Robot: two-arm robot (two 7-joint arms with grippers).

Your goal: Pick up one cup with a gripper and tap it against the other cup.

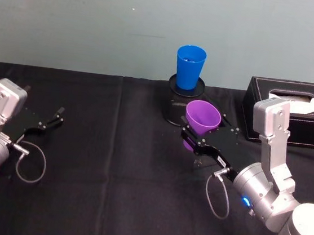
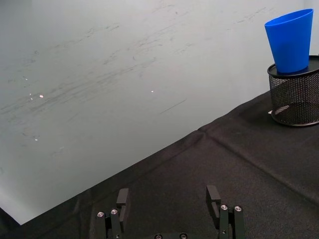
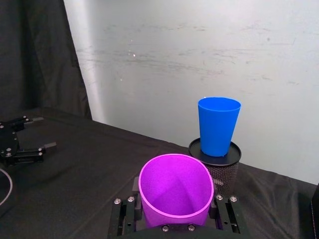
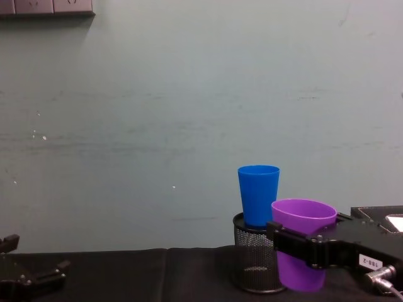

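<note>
Currently, in the head view, we see the right hand (image 1: 203, 133) closed around the purple cup (image 1: 202, 117), held mouth-up over the surface (image 1: 111, 174). The blue cup (image 1: 190, 64) stands upright on a mesh pot (image 1: 172, 105) at the far edge, just beyond. Left wrist view: the left hand (image 2: 168, 194), near the bottom edge, is wide open and empty. Right wrist and chest views: we judge the blue cup ahead, slightly left, higher.

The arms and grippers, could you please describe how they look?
Both arms are silver-grey with rounded joints. The left gripper and right gripper are flat, black, with short fingers, each trailing a looped grey cable. A joint light glows blue on the right arm, green on the left. The right gripper bears a small white label.
</note>
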